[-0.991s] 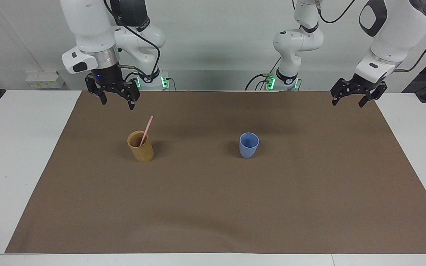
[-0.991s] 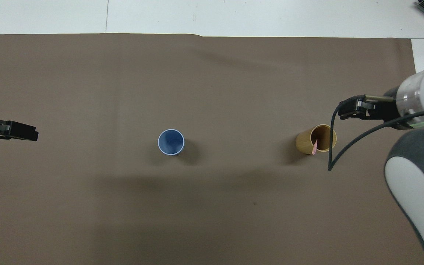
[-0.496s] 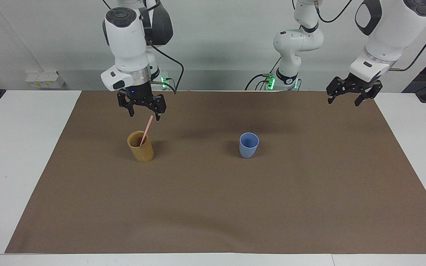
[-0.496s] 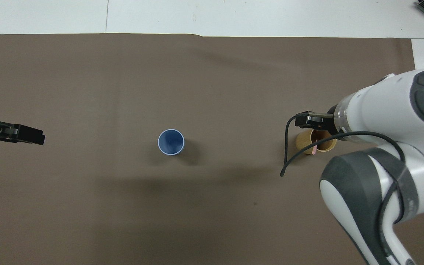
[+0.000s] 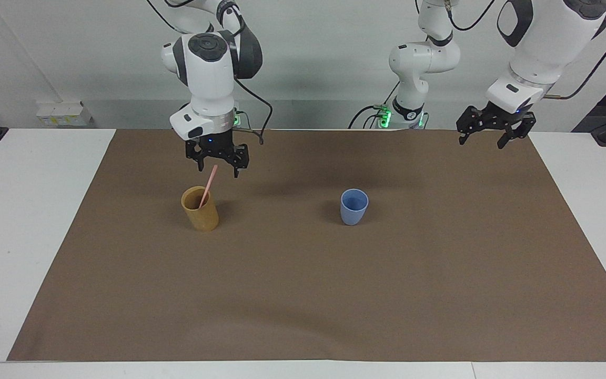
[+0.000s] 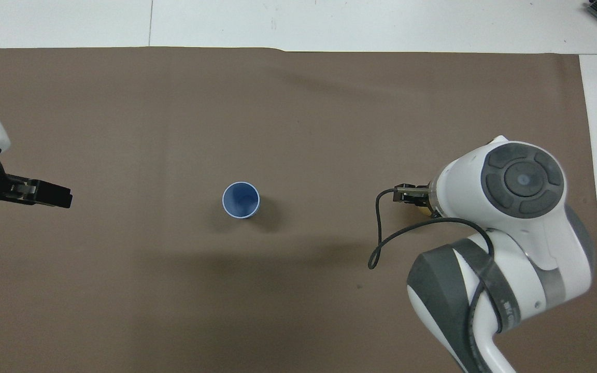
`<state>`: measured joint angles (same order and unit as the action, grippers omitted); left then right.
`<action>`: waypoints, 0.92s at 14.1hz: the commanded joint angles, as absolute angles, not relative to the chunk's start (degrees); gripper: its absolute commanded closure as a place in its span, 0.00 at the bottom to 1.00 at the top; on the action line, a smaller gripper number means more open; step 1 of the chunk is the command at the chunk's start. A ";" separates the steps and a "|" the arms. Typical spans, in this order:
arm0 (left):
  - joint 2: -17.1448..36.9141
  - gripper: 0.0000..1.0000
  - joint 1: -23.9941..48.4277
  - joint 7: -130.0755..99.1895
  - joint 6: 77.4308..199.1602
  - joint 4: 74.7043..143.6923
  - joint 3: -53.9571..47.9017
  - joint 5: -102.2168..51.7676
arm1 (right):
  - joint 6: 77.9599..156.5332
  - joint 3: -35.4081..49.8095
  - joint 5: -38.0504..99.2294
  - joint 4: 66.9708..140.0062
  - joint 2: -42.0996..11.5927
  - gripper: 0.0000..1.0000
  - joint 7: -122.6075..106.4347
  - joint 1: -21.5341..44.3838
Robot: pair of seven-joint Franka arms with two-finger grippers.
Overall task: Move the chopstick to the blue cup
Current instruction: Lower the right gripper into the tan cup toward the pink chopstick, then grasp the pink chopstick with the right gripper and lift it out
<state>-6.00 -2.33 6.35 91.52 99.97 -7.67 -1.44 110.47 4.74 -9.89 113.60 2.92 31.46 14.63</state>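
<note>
A single thin, straight pale-pink chopstick (image 5: pixel 208 186) stands tilted in a tall tan-yellow bamboo-coloured cylindrical cup (image 5: pixel 200 209), its lower end inside the cup and its upper end leaning out above the rim toward the robots. The cup sits on a wide brown paper-like mat (image 5: pixel 303 295) that covers most of the white table (image 5: pixel 29 210), toward the right arm's end. A small light-blue plastic tumbler (image 5: pixel 354 206), tapered to its base and without a handle, stands upright on the same mat near the middle, well apart from the bamboo cup; seen from overhead (image 6: pixel 241 200) its inside holds nothing.

The right gripper (image 5: pixel 218 169) hangs fingers-down over the top of the chopstick, its jaws spread wide with the stick's tip between them in the facing view; whether either finger touches the stick cannot be told. In the overhead view the right arm's white and grey body hides the bamboo cup almost wholly. The left gripper (image 5: pixel 483 139) waits in the air over the mat's edge at the left arm's end of the table, its jaws wide apart and holding nothing.

No brand, label or readable writing shows on the cups, the mat or the arms
</note>
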 commanded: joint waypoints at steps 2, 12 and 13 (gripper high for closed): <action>-6.68 0.00 -0.62 5.71 89.91 99.76 -7.38 -1.76 | 111.36 4.57 -12.12 120.49 8.17 0.14 32.52 14.15; -6.50 0.00 -1.93 6.06 90.44 99.40 -7.03 -1.58 | 113.64 4.57 -15.03 122.34 9.14 0.60 31.55 14.06; -6.50 0.00 -1.85 6.06 90.44 99.40 -7.12 -1.58 | 113.82 4.57 -15.12 122.34 9.05 0.70 31.73 14.06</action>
